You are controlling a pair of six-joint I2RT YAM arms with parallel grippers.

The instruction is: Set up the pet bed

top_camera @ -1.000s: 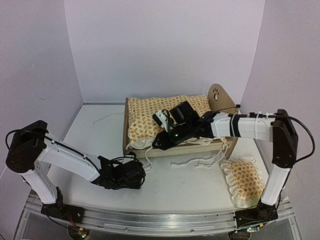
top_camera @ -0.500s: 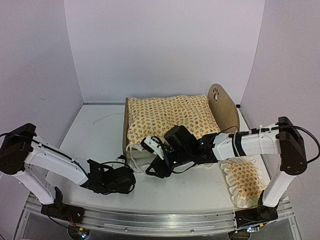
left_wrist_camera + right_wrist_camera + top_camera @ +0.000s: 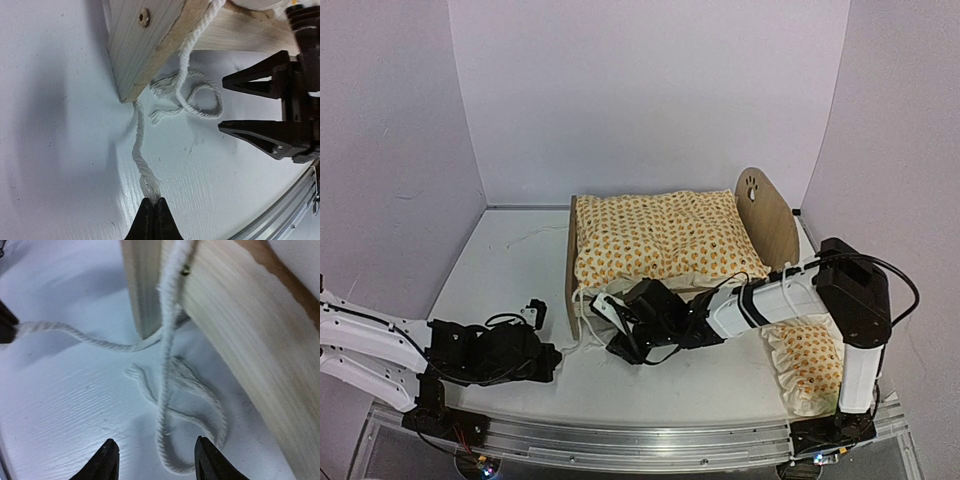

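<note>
Pale grained wood of the pet bed (image 3: 145, 50), frayed twisted white cord (image 3: 139, 150), matt ridged white table (image 3: 60, 165).

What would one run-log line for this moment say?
left hand: shut on cord | right hand: open over cord loop | quilt: on pet bed

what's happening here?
The left tool is shut on the end of a white cord that runs off the near corner of the pet bed. The right tool is open, low over a loose loop of cord beside that corner, gripping nothing. The quilt lies over the bed. The pillow sits on the table to the right, not yet placed.
</note>
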